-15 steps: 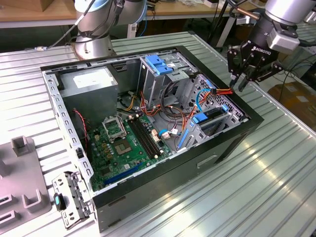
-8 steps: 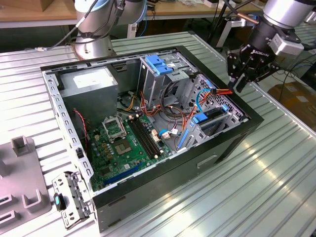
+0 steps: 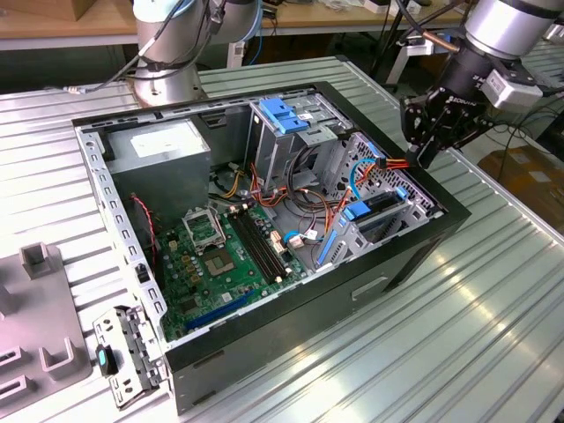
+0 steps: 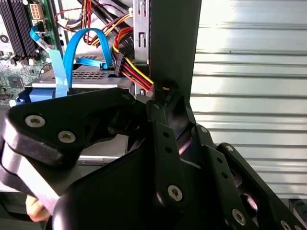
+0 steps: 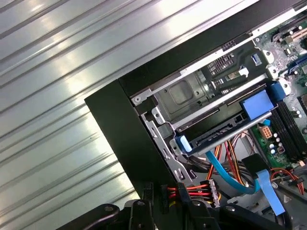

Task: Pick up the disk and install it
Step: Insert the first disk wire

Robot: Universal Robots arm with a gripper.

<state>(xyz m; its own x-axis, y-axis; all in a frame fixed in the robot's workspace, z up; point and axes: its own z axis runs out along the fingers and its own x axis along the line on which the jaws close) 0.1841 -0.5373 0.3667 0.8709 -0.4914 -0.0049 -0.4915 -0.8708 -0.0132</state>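
Open computer case (image 3: 291, 333) lies on its side on a ribbed metal table (image 3: 458, 352), with the motherboard (image 3: 211, 256) exposed. The gripper (image 3: 425, 157) hangs over the case edge on the exterior view's right, right above the drive cage (image 3: 374, 231). The disk (image 3: 381, 204) is not in the gripper. It sits flat inside that cage, blue rails along its sides, and in the first wrist view it (image 5: 216, 135) is pushed into the bay just behind the black case wall (image 5: 115, 124). The pincer's fingers (image 4: 165, 103) look part open around the red-yellow-black power cable (image 4: 136, 74), but the contact spot is half hidden by the gripper body, so this is only probable. In the first wrist view the same cable (image 5: 192, 190) runs out of the gripper (image 5: 168, 199) and ends in a connector (image 5: 213, 188) that hangs free near the disk, apart from it. A blue data cable (image 4: 72, 52) loops beside the power cable and lies over the cage. The grey power-supply box (image 3: 163, 150) sits at the far corner of the case. A blue latch (image 3: 280, 113) sits on top of the upper cage. A grey fixture block (image 3: 40, 308) lies on the table at the exterior view's left.
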